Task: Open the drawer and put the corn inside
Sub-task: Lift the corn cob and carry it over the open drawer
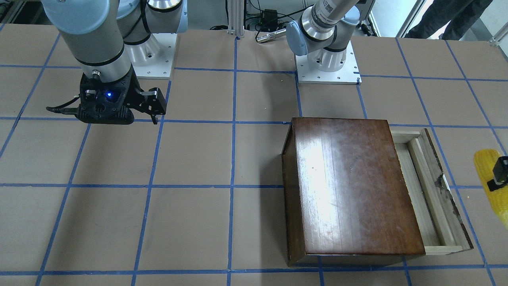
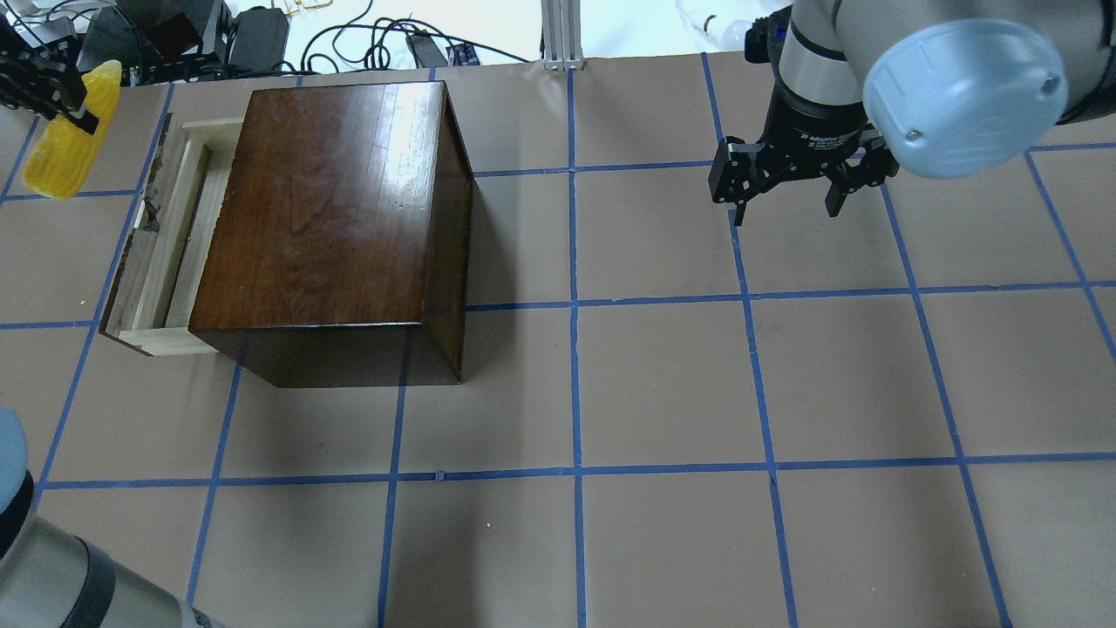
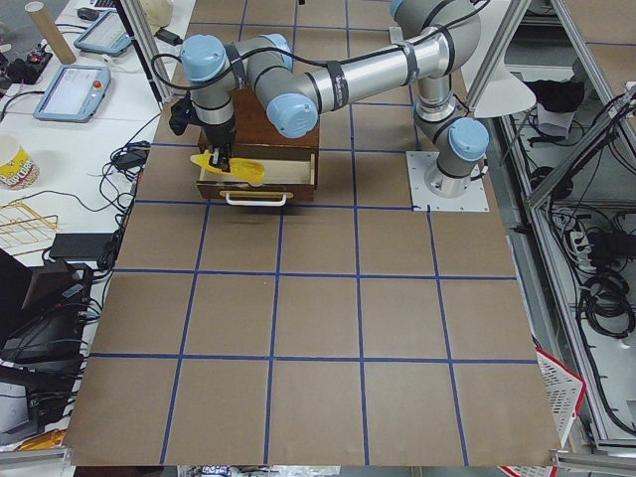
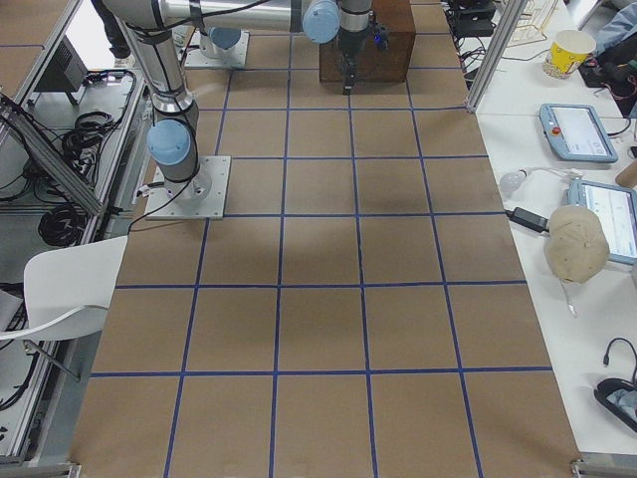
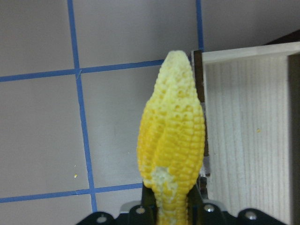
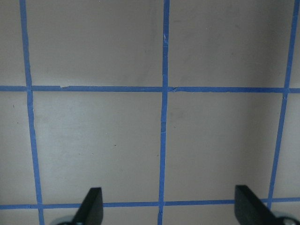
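The glossy dark-brown box (image 2: 331, 209) stands on the table's left half. Its drawer (image 2: 170, 235) is pulled out partway to the left and shows pale wood and a worn dark front panel (image 1: 444, 186). My left gripper (image 2: 44, 87) is shut on the yellow corn (image 2: 70, 139) and holds it above the table, just outside the front panel. In the left wrist view the corn (image 5: 171, 140) points away from the camera, with the drawer (image 5: 243, 131) to its right. My right gripper (image 2: 785, 208) is open and empty over bare table at the far right; its fingers (image 6: 91, 204) stand wide apart.
Blue tape lines grid the brown table (image 2: 663, 384). Cables and gear (image 2: 261, 35) lie beyond its far edge. Both arm bases (image 1: 327, 63) stand at the robot's side. A person's legs (image 1: 448, 16) show past one corner. Side benches hold tablets (image 4: 577, 129) and a cup (image 4: 569, 50).
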Robot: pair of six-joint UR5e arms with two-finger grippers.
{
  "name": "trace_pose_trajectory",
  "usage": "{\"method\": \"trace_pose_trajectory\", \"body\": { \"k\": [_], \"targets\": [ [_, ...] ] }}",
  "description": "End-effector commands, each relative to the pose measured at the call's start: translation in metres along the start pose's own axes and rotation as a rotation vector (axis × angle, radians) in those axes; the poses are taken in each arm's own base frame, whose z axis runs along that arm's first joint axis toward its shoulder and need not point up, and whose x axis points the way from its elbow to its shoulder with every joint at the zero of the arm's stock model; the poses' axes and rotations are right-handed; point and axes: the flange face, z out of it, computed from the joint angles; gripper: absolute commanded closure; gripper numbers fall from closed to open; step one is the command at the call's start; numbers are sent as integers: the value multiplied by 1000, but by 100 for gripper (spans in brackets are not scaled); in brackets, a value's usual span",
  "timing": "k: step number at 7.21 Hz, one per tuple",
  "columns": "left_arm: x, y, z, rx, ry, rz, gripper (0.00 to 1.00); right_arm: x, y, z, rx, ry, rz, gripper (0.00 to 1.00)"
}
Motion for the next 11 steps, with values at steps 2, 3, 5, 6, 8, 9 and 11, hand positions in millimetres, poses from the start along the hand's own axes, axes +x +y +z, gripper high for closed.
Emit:
{"method": "trace_pose_trajectory", "body": {
  "k": [2,3,5,6,8,9,11],
  "targets": [
    [30,-9,51,-41,122,-55,99,0,0,0,0,1,0,0],
    [33,-7,62,-55,145,-95,99,0,0,0,0,1,0,0],
    [32,-5,91,-89,165,-101,99,0,0,0,0,2,-2,0],
    [33,-4,99,-92,191,-106,98,0,0,0,0,2,0,0],
    [32,2,120,-110,203,-105,97,0,0,0,0,2,0,0],
    [29,2,130,-98,196,-107,91,0,0,0,0,2,0,0],
    [28,2,133,-101,199,-117,25,0,0,0,0,2,0,0]
  ]
}}
